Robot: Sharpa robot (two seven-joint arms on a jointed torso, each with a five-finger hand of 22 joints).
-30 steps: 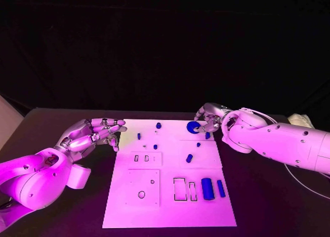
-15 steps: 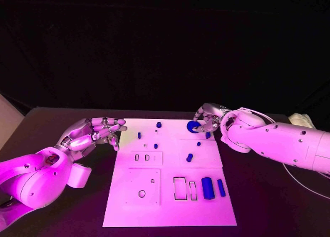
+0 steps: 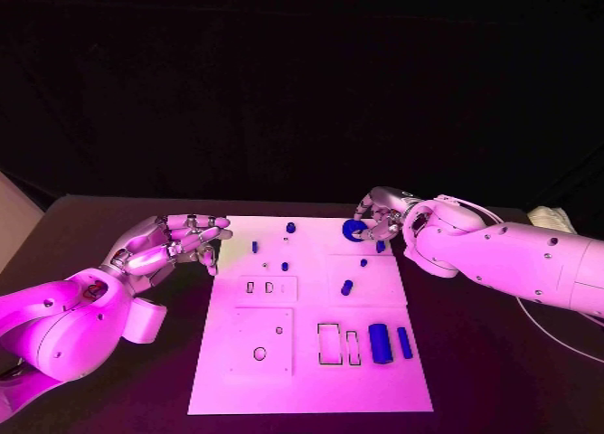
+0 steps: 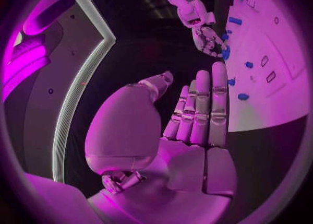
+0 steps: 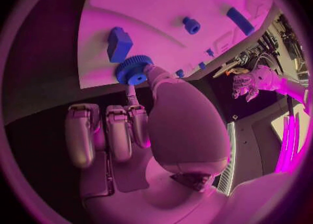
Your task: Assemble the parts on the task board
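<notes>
Now the right robot hand (image 3: pixel 384 220) pinches a blue gear (image 3: pixel 354 231) at the far right corner of the board (image 3: pixel 308 380). To do this well, it should keep the gear flat, line its hole up with a peg, and press down slowly. The gear is small and round, with tiny teeth round its rim and a thick hub. The left robot hand (image 3: pixel 172 244) holds nothing, its fingers loosely bent, over the desk (image 3: pixel 107 217) just beside the board
</notes>
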